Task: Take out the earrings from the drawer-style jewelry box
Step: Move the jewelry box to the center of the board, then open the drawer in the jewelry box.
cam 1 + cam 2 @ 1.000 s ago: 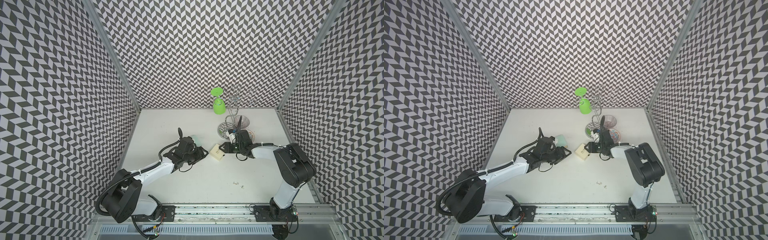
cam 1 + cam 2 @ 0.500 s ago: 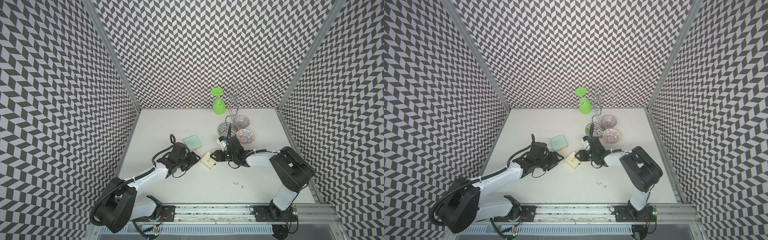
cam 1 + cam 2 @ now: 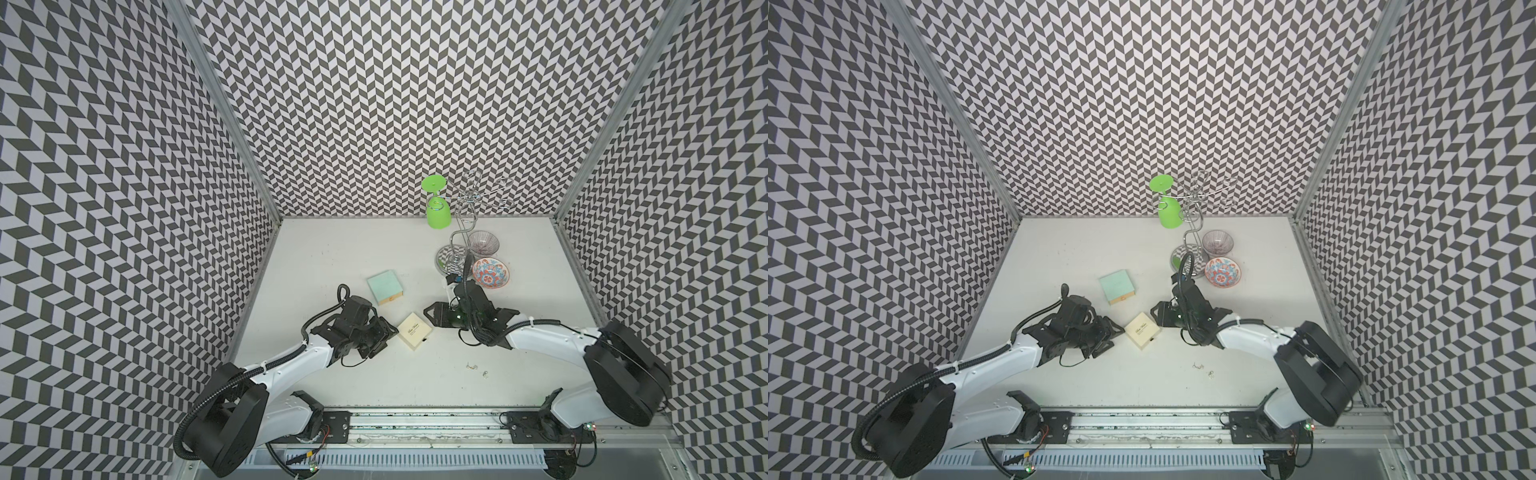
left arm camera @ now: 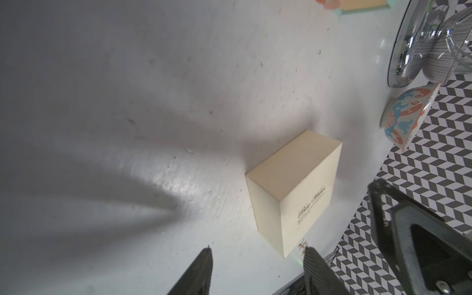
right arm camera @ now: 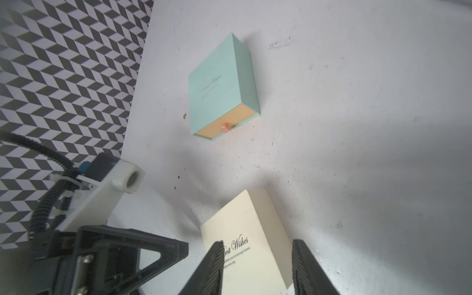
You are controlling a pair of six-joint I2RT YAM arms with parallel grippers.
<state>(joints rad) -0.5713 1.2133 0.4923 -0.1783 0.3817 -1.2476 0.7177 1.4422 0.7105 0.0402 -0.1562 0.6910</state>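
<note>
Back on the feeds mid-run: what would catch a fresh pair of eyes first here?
The bright green goblet hanging upside down from the wire rack at the back of the table stands out most. Mid-table, the left gripper and right gripper, both open, flank a cream box, with a mint box just behind it. Tiny earrings lie loose on the table nearer the front.

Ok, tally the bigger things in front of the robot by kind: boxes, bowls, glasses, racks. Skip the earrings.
Boxes: 2, the mint green cardboard box and the cream cardboard box.
Bowls: 2, the orange-and-blue patterned bowl and the grey striped bowl.
Glasses: 1, the green plastic stemmed glass.
Racks: 1, the chrome wire glass rack.
Total: 6.
</note>
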